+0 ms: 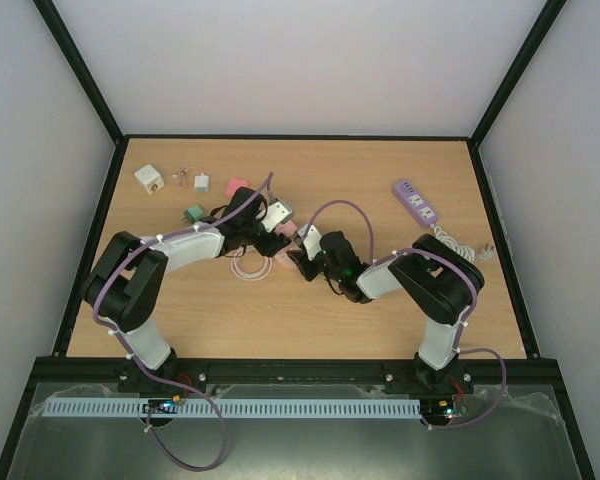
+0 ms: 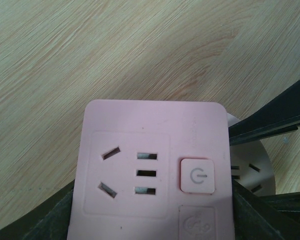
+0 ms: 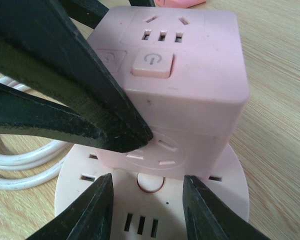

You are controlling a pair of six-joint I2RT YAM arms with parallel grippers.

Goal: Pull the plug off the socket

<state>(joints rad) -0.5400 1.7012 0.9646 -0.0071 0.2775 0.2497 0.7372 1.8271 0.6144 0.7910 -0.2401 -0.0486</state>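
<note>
One marking: power symbol on the button [image 3: 151, 64].
Socket [image 3: 190, 95]: middle of the table [image 1: 200, 320], between my grippers.
My left gripper [image 2: 150, 215]: clamped around its block.
My right gripper [image 3: 147, 182]: slightly open, empty, over its disc.

Close-up, looking down on socket [image 2: 155, 170]: the square pink block's top face fills lower-mid frame, rounded corners. Recessed panel on its left has 2 angled slots, then 3 short horiz. slots stacked just beside them. To the right sits a raised square power btn [image 2: 197, 175] w/ on/off symbol; below it a 2nd embossed pad, cut off by frame edge, marking unclear. Left gripper [image 2: 150, 222] straddles the block: dark fingers [image 2: 42, 220] press vs. its left & right sides at bottom corners. Pale disc base [image 2: 255, 165] peeks out at right w/ small slots. Dark bars [image 2: 275, 117] cross it from right edge. Light wood-grain table [image 2: 115, 50] behind.
</note>
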